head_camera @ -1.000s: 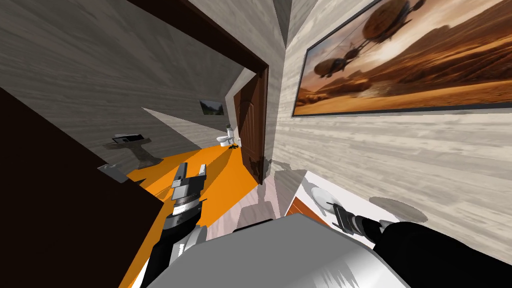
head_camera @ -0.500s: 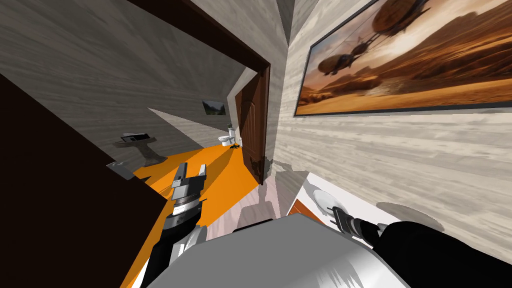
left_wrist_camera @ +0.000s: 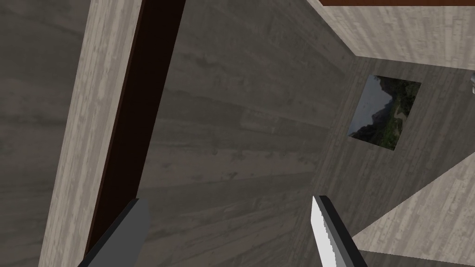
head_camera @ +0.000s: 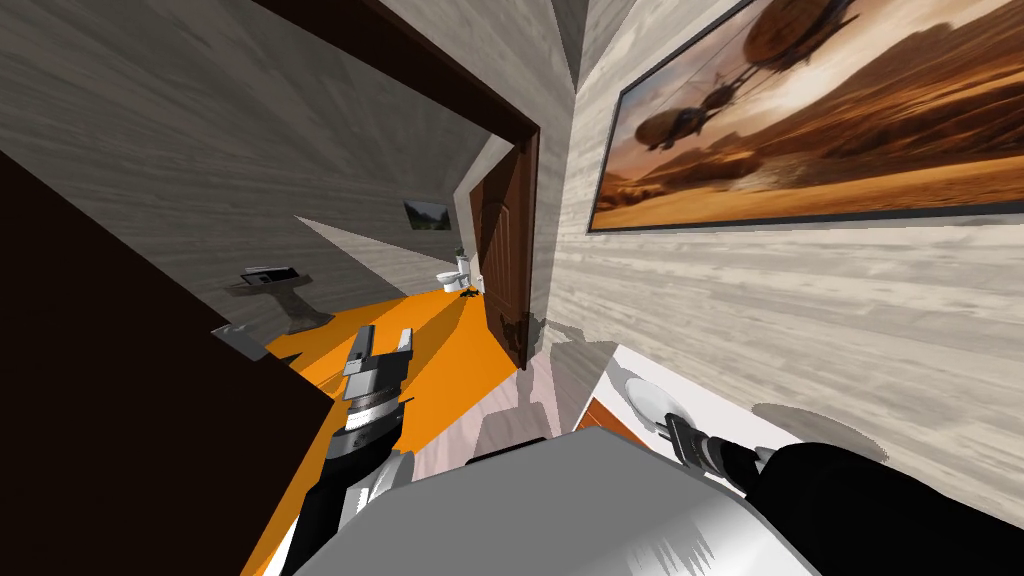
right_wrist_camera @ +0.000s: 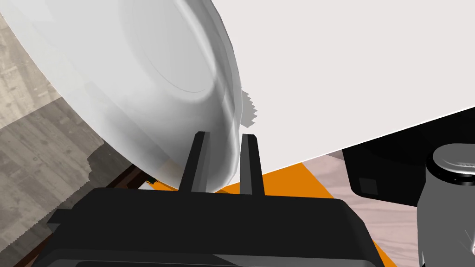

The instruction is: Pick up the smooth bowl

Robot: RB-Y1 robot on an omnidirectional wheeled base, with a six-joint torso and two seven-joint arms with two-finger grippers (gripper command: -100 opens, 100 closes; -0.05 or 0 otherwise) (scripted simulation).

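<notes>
Right claw (right_wrist_camera: 225, 136) on one bowl (right_wrist_camera: 162, 69).

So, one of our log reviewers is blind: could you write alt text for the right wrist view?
The right gripper is shut on the rim of a smooth white bowl, with one finger on each side of it. A white tabletop spreads behind the bowl, and orange floor shows past the tabletop's edge.

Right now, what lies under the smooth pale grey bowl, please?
The flat white tabletop lies under the smooth pale grey bowl; the patch beneath it is covered. The right gripper pinches its rim.
</notes>
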